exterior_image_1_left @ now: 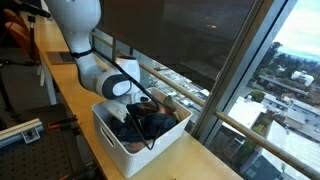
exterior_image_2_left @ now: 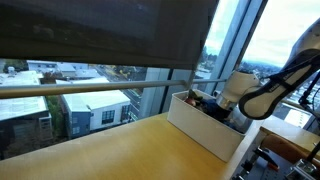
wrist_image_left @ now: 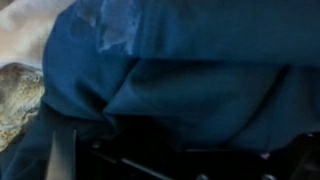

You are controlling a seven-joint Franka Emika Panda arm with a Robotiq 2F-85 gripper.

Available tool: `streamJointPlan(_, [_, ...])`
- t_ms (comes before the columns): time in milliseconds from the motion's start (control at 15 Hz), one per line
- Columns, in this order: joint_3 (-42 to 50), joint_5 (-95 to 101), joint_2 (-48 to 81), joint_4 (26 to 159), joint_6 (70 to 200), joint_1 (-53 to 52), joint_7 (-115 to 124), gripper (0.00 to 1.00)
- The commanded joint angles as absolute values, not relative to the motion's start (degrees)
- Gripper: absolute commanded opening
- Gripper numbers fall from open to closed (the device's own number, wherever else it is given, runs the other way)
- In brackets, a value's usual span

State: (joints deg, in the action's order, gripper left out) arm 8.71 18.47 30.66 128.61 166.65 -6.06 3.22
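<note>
My gripper (exterior_image_1_left: pixel 140 110) reaches down into a white bin (exterior_image_1_left: pixel 118 138) that stands on a wooden counter and holds dark clothes. In an exterior view the gripper (exterior_image_2_left: pixel 228 103) is sunk among the clothes in the bin (exterior_image_2_left: pixel 205 132). The wrist view is filled by dark blue cloth (wrist_image_left: pixel 190 70) pressed close to the camera, with a paler patterned cloth (wrist_image_left: pixel 15 100) at the left edge. The fingers are buried in dark fabric and do not show clearly, but they are fully open.
The wooden counter (exterior_image_1_left: pixel 75 95) runs along a tall window (exterior_image_2_left: pixel 120 50) with a dark blind pulled down and a city outside. A railing (exterior_image_2_left: pixel 90 88) runs just behind the counter. A dark cable hangs from the arm (exterior_image_1_left: pixel 85 50) over the bin.
</note>
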Motion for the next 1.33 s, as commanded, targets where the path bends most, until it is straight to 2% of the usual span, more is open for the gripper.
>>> streamJointPlan(0, [8.09,16.01,37.63,124.98,166.69,-4.72,1.88,1.00])
streamJointPlan(67, [7.46,15.31,38.62,124.55,166.54,-4.01,1.34,1.00])
streamJointPlan(133, [7.28,14.83,39.12,124.46,166.61,-3.92,1.38,0.75])
streamJointPlan(200, [6.99,14.47,39.07,124.80,167.06,-3.88,1.26,0.73])
streamJointPlan(333, [6.83,14.11,38.09,125.59,167.36,-4.10,1.01,0.60])
streamJointPlan(600, [5.45,13.00,34.30,127.59,166.51,-2.87,-0.62,0.31])
streamJointPlan(867, [2.44,10.56,25.29,132.63,164.61,0.12,-4.04,0.01])
streamJointPlan(1267, [-3.52,2.75,6.80,139.75,159.39,4.71,-10.53,0.00])
